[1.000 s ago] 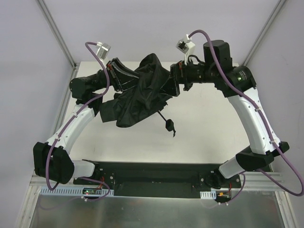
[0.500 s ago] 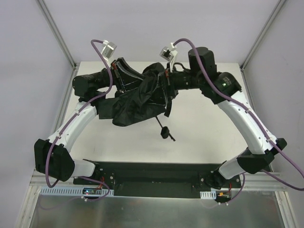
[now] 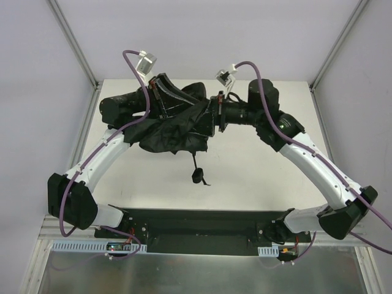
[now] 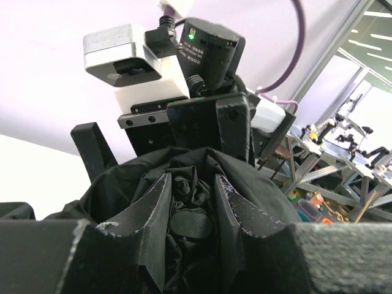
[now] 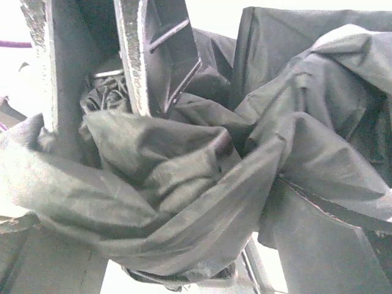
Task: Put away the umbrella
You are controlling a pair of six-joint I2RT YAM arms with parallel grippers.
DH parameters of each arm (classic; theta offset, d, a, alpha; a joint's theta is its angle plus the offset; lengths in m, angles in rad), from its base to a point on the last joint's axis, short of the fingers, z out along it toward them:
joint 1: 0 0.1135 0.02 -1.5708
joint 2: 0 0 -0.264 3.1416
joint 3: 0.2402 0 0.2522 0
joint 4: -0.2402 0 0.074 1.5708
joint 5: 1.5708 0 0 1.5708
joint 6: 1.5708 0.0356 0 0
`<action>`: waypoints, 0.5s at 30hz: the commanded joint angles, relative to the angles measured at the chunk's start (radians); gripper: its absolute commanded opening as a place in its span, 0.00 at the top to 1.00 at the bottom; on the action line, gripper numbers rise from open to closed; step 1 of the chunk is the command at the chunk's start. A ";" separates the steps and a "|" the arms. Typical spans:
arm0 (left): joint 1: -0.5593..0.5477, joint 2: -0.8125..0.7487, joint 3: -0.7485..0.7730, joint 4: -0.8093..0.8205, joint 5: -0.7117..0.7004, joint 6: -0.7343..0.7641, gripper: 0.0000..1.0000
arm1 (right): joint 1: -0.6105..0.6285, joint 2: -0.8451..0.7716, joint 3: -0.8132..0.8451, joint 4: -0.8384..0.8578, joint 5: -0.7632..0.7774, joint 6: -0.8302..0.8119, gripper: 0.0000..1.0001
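Seen from above, the left fingers pinch a bunch of black fabric. The umbrella hangs between both arms, above the counter, its handle dangling below on the thin shaft. The right fingers are open around folds of fabric. The left fingers hold only loose cloth, so it may slip free, dropping the umbrella.

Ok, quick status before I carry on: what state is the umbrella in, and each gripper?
umbrella: canopy loose and crumpled, bunched between both grippers, not rolled up.
handle: free, sticking out on the shaft toward the arm bases.
left gripper: shut on the umbrella fabric.
right gripper: open around the umbrella fabric.
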 commanded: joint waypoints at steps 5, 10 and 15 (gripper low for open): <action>-0.069 -0.025 0.069 0.122 -0.128 0.009 1.00 | -0.006 -0.008 -0.077 0.452 -0.012 0.273 0.04; -0.104 -0.002 0.095 0.106 -0.137 0.035 1.00 | 0.011 0.025 -0.071 0.570 -0.038 0.334 0.06; -0.113 -0.017 0.089 0.044 -0.139 0.088 1.00 | 0.025 0.016 -0.099 0.633 -0.060 0.376 0.31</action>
